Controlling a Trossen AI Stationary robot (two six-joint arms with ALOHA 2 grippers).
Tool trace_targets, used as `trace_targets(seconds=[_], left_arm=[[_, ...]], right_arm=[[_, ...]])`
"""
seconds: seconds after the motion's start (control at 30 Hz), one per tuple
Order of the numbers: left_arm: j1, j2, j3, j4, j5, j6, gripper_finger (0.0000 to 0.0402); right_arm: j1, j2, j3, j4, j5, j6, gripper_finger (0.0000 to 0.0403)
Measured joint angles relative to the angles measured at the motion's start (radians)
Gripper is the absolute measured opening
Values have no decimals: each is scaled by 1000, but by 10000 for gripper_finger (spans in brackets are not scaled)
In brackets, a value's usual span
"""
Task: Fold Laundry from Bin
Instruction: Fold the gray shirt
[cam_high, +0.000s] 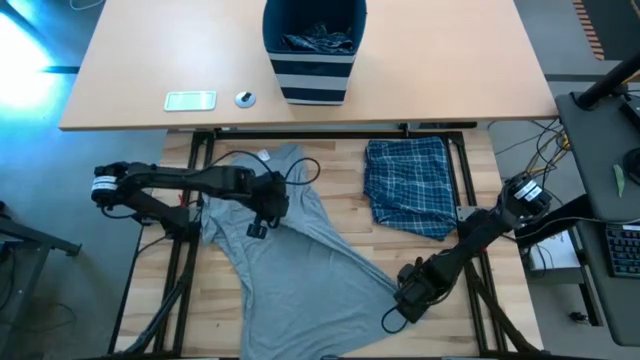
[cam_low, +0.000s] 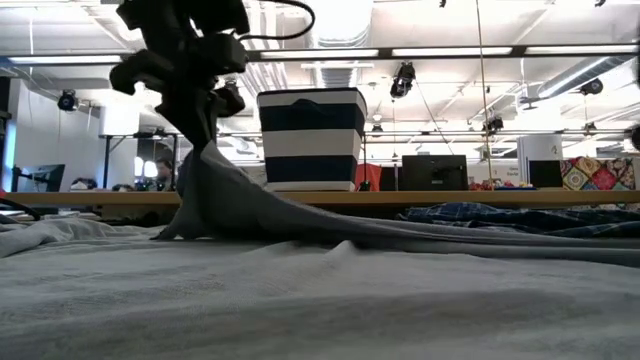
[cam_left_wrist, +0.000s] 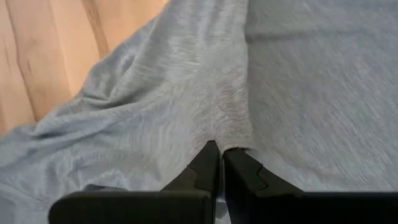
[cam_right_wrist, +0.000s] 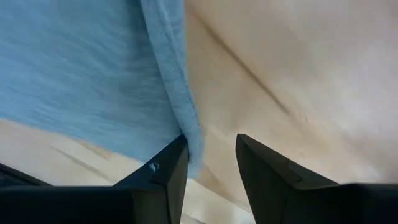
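A grey T-shirt (cam_high: 300, 262) lies spread on the wooden table, its near-right corner by my right gripper (cam_high: 408, 300). My left gripper (cam_high: 262, 222) is shut on the shirt's left-middle part and holds it up in a peak (cam_low: 205, 180). In the right wrist view my right gripper (cam_right_wrist: 211, 149) is open over the table, and the shirt's hemmed edge (cam_right_wrist: 180, 93) runs down to one finger. Folded plaid laundry (cam_high: 408, 186) lies at the table's far right. The striped navy bin (cam_high: 313, 50) stands on the desk beyond, with dark laundry inside. My left gripper pinches a gathered fold of the grey T-shirt (cam_left_wrist: 224, 134) between its two fingers, coming from above and pointing steeply down. The cloth rises to the fingers as a tent (cam_low: 200, 165) and fans out below onto the table. My right gripper's one finger (cam_right_wrist: 168, 168) stands against the shirt's hem end (cam_right_wrist: 191, 146); whether they touch, I cannot tell.
A pale flat device (cam_high: 190, 100) and a small round object (cam_high: 245, 98) lie on the far desk, left of the bin. Bare wood (cam_high: 440, 250) shows right of the shirt. Cables and a keyboard (cam_high: 622, 250) sit off the table's right side.
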Motion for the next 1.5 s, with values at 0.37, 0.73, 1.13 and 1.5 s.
trace_targets(seconds=[0.37, 0.73, 1.13, 1.5], left_arm=[[0, 107, 0, 54, 17, 3, 0], [0, 167, 0, 153, 80, -19, 0], [10, 137, 19, 15, 83, -32, 0], [40, 132, 23, -17, 80, -15, 0]], right_arm=[[21, -8, -71, 194, -77, 43, 71], [73, -136, -70, 87, -81, 181, 9], [42, -48, 19, 231, -53, 143, 9], [-39, 178, 259, 227, 24, -15, 11]])
